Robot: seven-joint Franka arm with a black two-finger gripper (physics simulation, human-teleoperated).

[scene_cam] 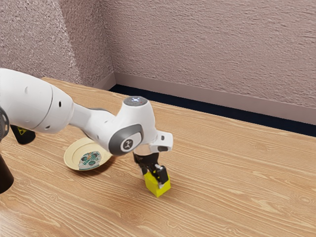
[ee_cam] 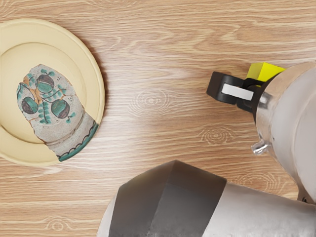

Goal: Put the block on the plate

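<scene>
in the exterior view my white franka arm (scene_cam: 42,106) is reaching over the wooden table (scene_cam: 222,182), and its black gripper (scene_cam: 156,177) is sitting right at the top of the yellow block (scene_cam: 152,186). for now i am judging that only the approach is done. the block seems to be resting on the table, and the cream plate (scene_cam: 73,153) with painted leaves is lying at ten o'clock from it. the wrist view is also showing the two well apart. so the lifting, the carrying toward ten o'clock, the lowering and the letting go are all waiting for me, as i am understanding it. whether the gripper is pinching the block or is only standing around it, i cannot tell from here, so i am not guessing.

now i am counting carefully: one arm, one gripper, one block, one plate. on the plate i am finding three round fruit-like pictures. between nine and ten o'clock from the plate, one black container (scene_cam: 23,134) with a yellow triangle is standing. between eight and nine o'clock, one dark rounded shape (scene_cam: 4,174) is showing at the edge, and i am not managing to name it.
</scene>
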